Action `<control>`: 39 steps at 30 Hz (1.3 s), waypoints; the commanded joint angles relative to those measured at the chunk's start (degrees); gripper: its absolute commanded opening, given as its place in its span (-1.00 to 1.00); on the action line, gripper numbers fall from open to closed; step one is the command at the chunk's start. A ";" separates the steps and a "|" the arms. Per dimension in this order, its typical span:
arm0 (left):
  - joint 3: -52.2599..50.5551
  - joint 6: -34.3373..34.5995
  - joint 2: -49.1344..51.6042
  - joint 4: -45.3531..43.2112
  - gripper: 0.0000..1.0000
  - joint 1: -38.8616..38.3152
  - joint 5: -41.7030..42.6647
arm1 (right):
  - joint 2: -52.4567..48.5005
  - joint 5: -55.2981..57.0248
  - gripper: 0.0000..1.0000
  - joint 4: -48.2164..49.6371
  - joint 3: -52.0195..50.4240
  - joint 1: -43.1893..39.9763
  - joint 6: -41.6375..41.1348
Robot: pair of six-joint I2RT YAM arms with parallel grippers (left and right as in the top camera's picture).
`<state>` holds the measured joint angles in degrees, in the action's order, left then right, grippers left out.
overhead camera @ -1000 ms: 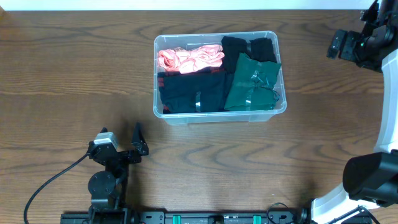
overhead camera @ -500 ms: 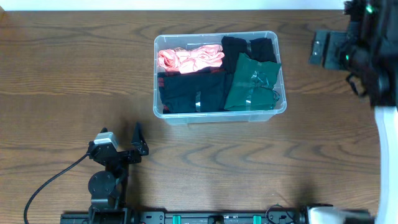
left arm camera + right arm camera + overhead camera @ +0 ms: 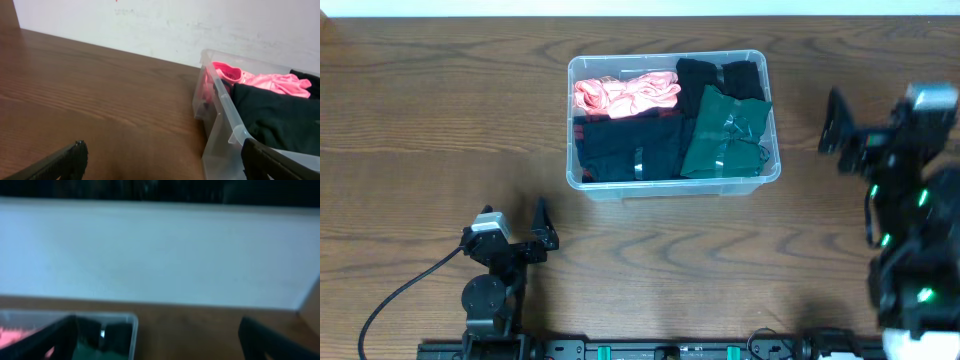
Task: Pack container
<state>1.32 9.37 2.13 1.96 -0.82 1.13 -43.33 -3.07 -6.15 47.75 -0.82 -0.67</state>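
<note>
L gripper [image 3: 542, 228] is resting low near the front edge, fingers spread, empty. R gripper [image 3: 842, 135] is hovering right of the container [image 3: 670, 187], also spread, nothing held. Container's sitting mid-table, full of pink/black/green clothes [image 3: 725, 135]; I'm judging packing approx done. Bare wood table [image 3: 420, 120], white wall [image 3: 150, 25] behind.

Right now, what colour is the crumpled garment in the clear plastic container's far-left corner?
The crumpled garment is pink; the overhead view shows it best.
</note>
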 commanded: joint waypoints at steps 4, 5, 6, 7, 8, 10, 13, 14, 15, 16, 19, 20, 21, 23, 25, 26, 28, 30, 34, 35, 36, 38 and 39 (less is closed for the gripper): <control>-1.09 -0.70 -0.02 2.12 0.96 -0.13 -0.90 | 14.78 -1.97 0.98 9.18 -20.94 -0.39 0.92; -1.09 -0.70 -0.02 2.12 0.96 -0.13 -0.90 | 16.44 -2.36 0.98 9.90 -23.08 -0.39 0.94; -1.09 -0.70 -0.02 2.12 0.96 -0.13 -0.90 | 18.75 -3.26 0.99 10.29 -25.62 -0.39 0.96; -1.09 -0.70 -0.02 2.12 0.96 -0.13 -0.90 | 21.40 -3.91 0.99 10.29 -28.33 -0.39 0.94; -1.09 -0.70 -0.02 2.12 0.96 -0.13 -0.90 | 22.97 -4.57 0.99 10.29 -29.99 -0.39 0.94; -1.09 -0.70 -0.02 2.12 0.96 -0.13 -0.90 | 26.97 -6.40 0.99 10.29 -34.07 -0.39 0.92; -1.09 -0.70 -0.02 2.12 0.96 -0.13 -0.90 | 32.24 -7.72 0.99 10.40 -39.19 -0.39 0.00; -1.09 -0.70 -0.02 2.12 0.96 -0.13 -0.90 | 33.94 -7.76 0.98 10.75 -40.76 -0.39 -0.22; -1.09 -0.70 -0.02 2.12 0.96 -0.13 -0.90 | 35.26 -7.74 0.99 11.17 -41.97 -0.37 -0.46; -1.09 -0.70 -0.02 2.12 0.96 -0.13 -0.90 | 36.54 -7.74 0.98 11.74 -43.21 -0.39 -0.61; -1.09 -0.70 -0.02 2.12 0.96 -0.13 -0.90 | 39.54 -7.72 0.99 13.51 -46.27 -0.39 -1.05; -1.09 -0.70 -0.02 2.12 0.96 -0.13 -0.90 | 40.24 -7.72 0.99 13.68 -46.97 -0.39 -1.05; -1.09 -0.70 -0.02 2.12 0.96 -0.13 -0.90 | 40.74 -7.74 0.99 13.70 -47.50 -0.39 -1.01; -1.09 -0.70 -0.02 2.12 0.96 -0.13 -0.90 | 41.44 -7.69 0.98 12.24 -47.43 -0.39 -0.98; -1.09 -0.70 -0.02 2.12 0.96 -0.13 -0.90 | 41.57 -7.63 0.98 11.06 -47.43 -0.39 -0.96; -1.09 -0.70 -0.02 2.12 0.96 -0.13 -0.90 | 41.57 -7.65 0.98 10.36 -47.43 -0.39 -0.98; -1.09 -0.70 -0.02 2.12 0.96 -0.13 -0.90 | 41.57 -7.72 0.99 8.94 -47.43 -0.39 -1.03; -1.09 -0.70 -0.02 2.12 0.96 -0.13 -0.87 | 41.57 -7.89 0.99 7.26 -47.45 -0.35 -1.03; -1.09 -0.70 -0.02 2.12 0.96 -0.13 -0.90 | 41.59 -7.89 0.98 3.26 -47.45 -0.28 -1.03; -1.09 -0.70 -0.02 2.12 0.96 -0.13 -0.90 | 41.59 -7.87 0.98 2.73 -47.45 -0.28 -0.98; -1.09 -0.70 -0.02 2.12 0.96 -0.13 -0.90 | 41.62 -7.65 0.98 2.73 -47.43 -0.31 -0.96; -1.09 -0.70 -0.02 2.12 0.96 -0.13 -0.90 | 41.64 -7.65 0.98 2.73 -47.43 -0.28 -0.96; -1.09 -0.70 -0.02 2.12 0.96 -0.13 -0.90 | 41.64 -7.69 0.98 2.75 -47.43 -0.28 -0.98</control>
<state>1.32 9.17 2.15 1.96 -0.82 1.13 -2.17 -10.57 -3.14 0.45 -0.84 -0.89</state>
